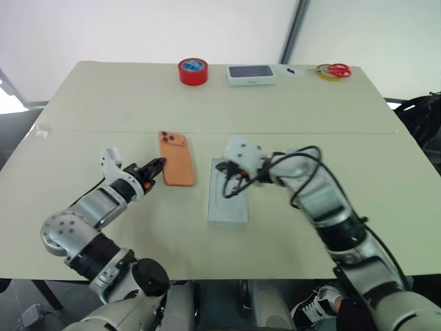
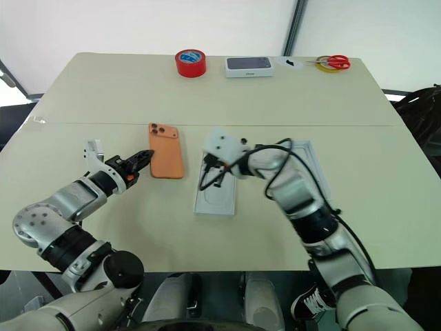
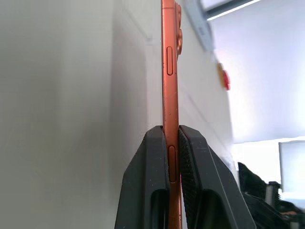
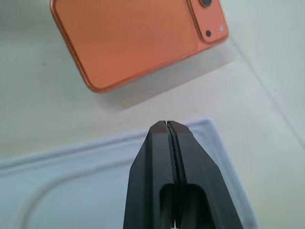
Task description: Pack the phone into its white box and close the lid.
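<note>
The orange phone (image 1: 177, 159) is at the middle of the counter (image 1: 103, 103), back side up, with its dark camera lenses at the far end. The left gripper (image 1: 156, 167) holds it by its left long edge. In the left wrist view the two black fingers (image 3: 195, 186) squeeze the thin orange edge of the phone from both sides, so the jaws are closed on the phone. The right wrist view shows a shadow under the phone's near edge, so that side looks lifted a little off the counter.

Just to the right of the phone lies a flat white insert (image 1: 228, 200) with a rounded groove in it. The right gripper (image 4: 170, 125) hangs over the far end of this insert, pointing down and toward the phone. Its jaws are pressed tight together and hold nothing.

In the right eye view a white box (image 2: 303, 162) shows behind the right arm, on the right side of the counter. The arm hides most of it, so I cannot tell if it is the tray or the lid.

At the far edge of the counter there is a red roll of tape (image 1: 193, 71), a white box with a dark grey top (image 1: 251, 74), and a pair of red scissors (image 1: 334, 70) lying on a yellow ring.
</note>
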Action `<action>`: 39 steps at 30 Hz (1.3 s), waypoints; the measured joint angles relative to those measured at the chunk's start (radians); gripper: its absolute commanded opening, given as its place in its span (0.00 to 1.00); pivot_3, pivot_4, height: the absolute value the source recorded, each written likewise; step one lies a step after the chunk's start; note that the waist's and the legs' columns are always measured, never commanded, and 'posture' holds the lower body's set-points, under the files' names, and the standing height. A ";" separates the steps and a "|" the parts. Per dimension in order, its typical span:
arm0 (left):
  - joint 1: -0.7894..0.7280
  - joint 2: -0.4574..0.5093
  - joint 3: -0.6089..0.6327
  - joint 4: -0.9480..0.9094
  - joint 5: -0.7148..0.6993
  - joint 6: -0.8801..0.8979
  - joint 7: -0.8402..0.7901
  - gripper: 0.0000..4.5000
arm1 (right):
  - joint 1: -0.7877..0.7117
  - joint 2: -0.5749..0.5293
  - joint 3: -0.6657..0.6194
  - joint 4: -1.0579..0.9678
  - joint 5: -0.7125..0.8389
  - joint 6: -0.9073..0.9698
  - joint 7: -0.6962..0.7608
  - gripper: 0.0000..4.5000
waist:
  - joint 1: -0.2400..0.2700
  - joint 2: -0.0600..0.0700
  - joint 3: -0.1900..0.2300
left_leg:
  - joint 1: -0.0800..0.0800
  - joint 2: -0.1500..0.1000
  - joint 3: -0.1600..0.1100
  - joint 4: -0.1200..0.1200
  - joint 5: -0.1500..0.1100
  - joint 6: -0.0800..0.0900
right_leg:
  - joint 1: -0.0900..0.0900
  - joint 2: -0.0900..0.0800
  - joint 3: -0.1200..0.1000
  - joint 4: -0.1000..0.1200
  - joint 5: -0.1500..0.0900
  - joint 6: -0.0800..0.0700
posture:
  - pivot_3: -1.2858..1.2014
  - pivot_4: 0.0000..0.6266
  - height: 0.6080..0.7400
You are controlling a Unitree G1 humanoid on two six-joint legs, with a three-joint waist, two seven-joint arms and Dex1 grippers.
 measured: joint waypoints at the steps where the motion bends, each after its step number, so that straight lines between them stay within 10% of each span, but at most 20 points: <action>1: 0.010 -0.017 -0.010 -0.011 -0.029 0.000 0.014 0.00 | 0.015 -0.020 -0.018 -0.001 0.012 -0.017 0.014 0.00 | -0.001 0.000 0.000 | 0.000 0.000 0.000 0.000 0.000 0.000 | 0.000 0.000 0.000 0.000 0.000 0.000 | 0.52 0.24 0.92; 25: 0.271 -0.043 -0.451 -0.034 -0.408 -0.097 0.343 0.00 | 0.167 -0.227 -0.178 0.010 0.209 -0.069 0.128 0.00 | 0.021 -0.001 0.001 | -0.001 0.000 0.000 0.001 0.000 0.001 | -0.001 0.001 0.001 -0.001 -0.003 -0.004 | 0.52 0.24 0.92; 34: 0.355 0.056 -0.629 -0.006 -0.615 -0.281 0.446 0.95 | 0.167 -0.225 -0.167 0.011 0.204 -0.085 0.115 0.00 | 0.023 0.000 0.001 | 0.000 0.000 0.000 0.002 0.000 0.001 | 0.000 0.001 0.001 0.000 -0.003 -0.005 | 0.52 0.24 0.92; 39: 0.371 0.194 -0.680 -0.010 -0.715 -0.403 0.477 0.99 | 0.167 -0.225 -0.158 0.012 0.202 -0.087 0.111 0.00 | 0.020 0.000 0.001 | 0.000 0.001 0.000 0.002 0.000 0.001 | 0.000 0.001 0.001 0.000 -0.003 -0.005 | 0.52 0.24 0.92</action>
